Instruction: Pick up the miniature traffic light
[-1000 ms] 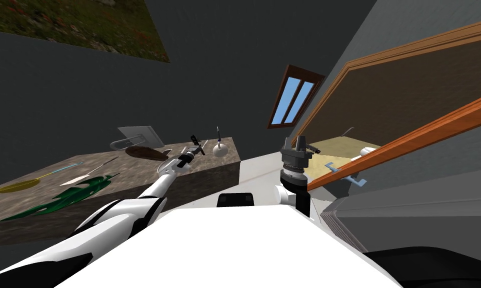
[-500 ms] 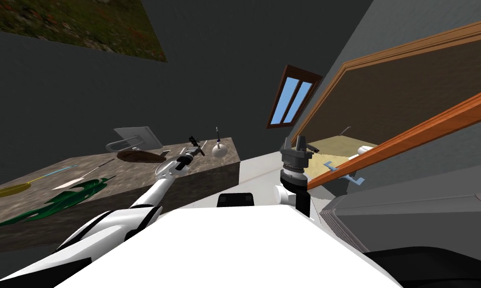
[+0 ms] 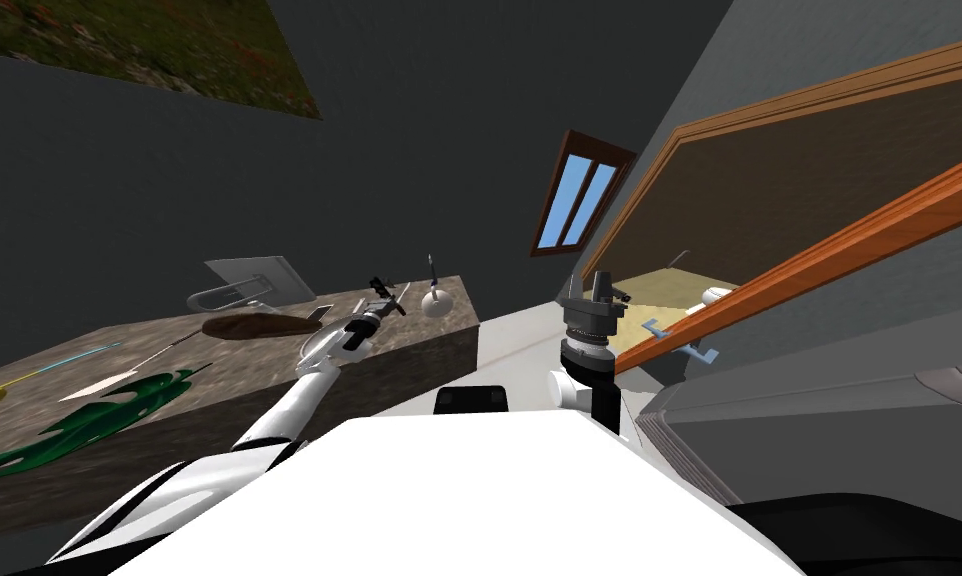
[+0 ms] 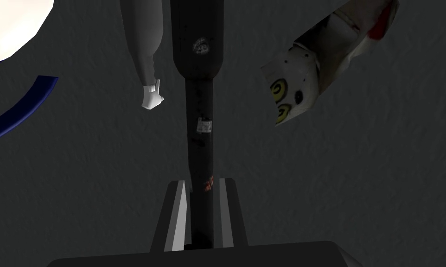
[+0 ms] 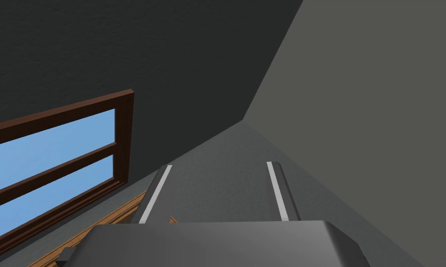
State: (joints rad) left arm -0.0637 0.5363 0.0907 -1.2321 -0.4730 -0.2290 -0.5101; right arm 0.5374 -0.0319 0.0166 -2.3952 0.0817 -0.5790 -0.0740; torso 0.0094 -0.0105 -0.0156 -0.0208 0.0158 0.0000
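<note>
The miniature traffic light is a black pole that widens into a dark head. My left gripper is shut on the pole's lower part, one finger pressing each side. In the head view the left gripper reaches over the far end of the stone-topped table, with the small dark traffic light at its tip. My right gripper is raised beside the chest, and the right gripper is open with nothing between its fingers.
A grey arm with a white glove and a white piece with yellow rings hang close to the pole. On the table lie a green leaf, a brown feather, a grey stand and a white ball. An orange-brown wooden rail slants at the right.
The whole head picture has shifted a little to the left, so I have turned slightly. My left gripper stays shut on the traffic light's pole. The right arm has not moved.
</note>
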